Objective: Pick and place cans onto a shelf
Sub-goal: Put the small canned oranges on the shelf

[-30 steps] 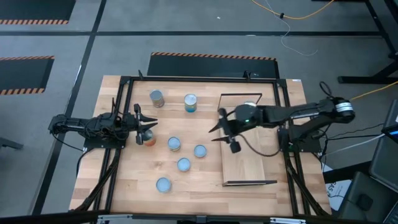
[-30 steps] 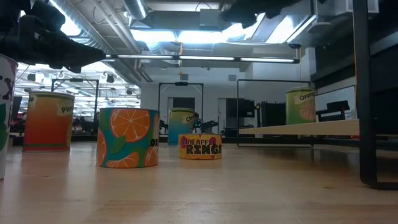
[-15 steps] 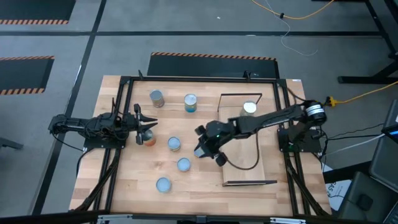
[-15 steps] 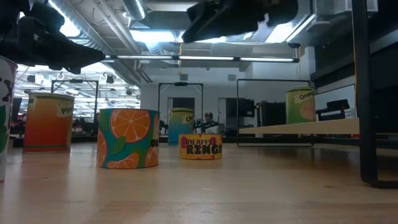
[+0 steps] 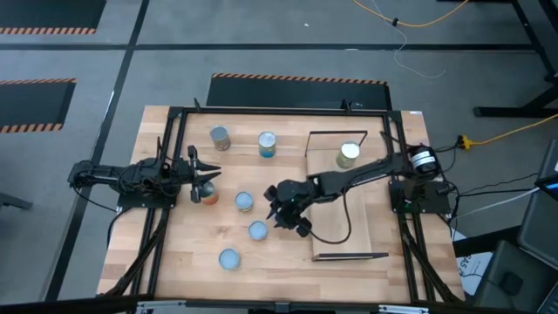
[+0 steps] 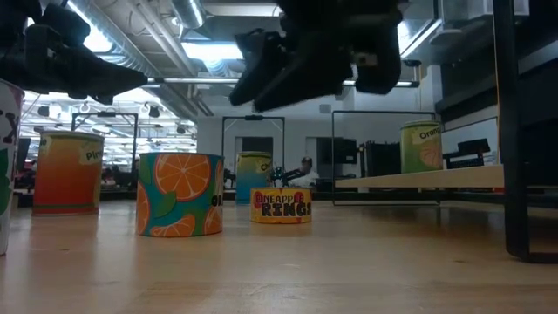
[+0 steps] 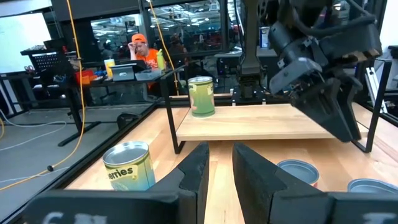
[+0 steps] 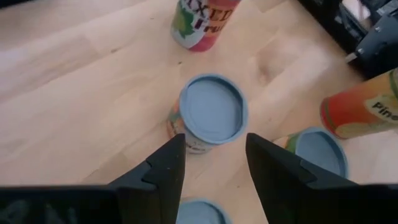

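Several cans stand upright on the planked table (image 5: 174,262). My right gripper (image 5: 281,208) is open above a blue-topped can (image 8: 213,111), which shows between its two fingers in the right wrist view without touching them. The arm hides another can in the high view. One can (image 5: 349,153) stands on the far end of the pale-wood shelf (image 5: 353,222). My left gripper (image 5: 202,171) waits at the table's left beside the orange-red can (image 5: 209,194), fingers a little apart and empty.
Other cans stand at the far side (image 5: 220,137) (image 5: 267,144) and nearer (image 5: 245,201) (image 5: 258,230) (image 5: 228,258). Thin dark frames (image 5: 349,255) close the shelf's short ends. A person sits in the room beyond the table (image 7: 138,46).
My right gripper has swung from above the shelf toward the table's left edge and a little nearer. It now hangs over the blue-topped can among the group of cans. It has come lower in the low view. No can has moved.
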Controlling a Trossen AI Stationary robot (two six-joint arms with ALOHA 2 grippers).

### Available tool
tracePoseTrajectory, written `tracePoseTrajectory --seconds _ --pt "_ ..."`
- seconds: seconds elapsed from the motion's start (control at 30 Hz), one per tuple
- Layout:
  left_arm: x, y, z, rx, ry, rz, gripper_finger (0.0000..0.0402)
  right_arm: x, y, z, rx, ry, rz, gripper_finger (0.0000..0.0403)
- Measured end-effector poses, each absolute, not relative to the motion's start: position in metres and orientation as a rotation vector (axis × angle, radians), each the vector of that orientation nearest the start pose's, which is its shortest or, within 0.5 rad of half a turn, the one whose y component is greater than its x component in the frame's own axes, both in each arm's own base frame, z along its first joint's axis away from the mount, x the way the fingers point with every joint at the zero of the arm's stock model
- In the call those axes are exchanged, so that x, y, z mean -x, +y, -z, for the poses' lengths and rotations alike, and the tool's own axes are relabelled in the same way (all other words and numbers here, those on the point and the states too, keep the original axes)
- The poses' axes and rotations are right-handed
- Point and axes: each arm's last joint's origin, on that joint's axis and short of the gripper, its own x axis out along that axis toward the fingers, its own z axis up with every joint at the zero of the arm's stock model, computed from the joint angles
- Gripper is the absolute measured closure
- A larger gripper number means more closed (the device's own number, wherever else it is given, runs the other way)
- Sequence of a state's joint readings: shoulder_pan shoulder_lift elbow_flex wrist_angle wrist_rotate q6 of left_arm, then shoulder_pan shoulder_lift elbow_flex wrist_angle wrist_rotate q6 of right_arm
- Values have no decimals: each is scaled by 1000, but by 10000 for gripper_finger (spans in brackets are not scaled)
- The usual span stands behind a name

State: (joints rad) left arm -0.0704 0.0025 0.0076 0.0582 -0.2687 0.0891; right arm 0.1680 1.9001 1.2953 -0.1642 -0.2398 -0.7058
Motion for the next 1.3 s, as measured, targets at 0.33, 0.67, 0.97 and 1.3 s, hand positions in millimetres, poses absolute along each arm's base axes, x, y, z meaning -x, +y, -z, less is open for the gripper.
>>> tracePoseTrajectory --seconds 0.33,0.67,0.97,1.3 --pt "-96 1 -171 -78 -52 -201 337 -415 78 -172 695 564 -664 230" --pt "-96 1 -171 -79 -50 -201 337 -421 81 -159 710 533 -699 230" --pt "-96 1 -171 -79 -49 -203 337 -423 84 -153 708 502 -742 230" --pt "-96 1 -171 -78 -49 -203 337 -427 84 -135 709 522 -742 235"
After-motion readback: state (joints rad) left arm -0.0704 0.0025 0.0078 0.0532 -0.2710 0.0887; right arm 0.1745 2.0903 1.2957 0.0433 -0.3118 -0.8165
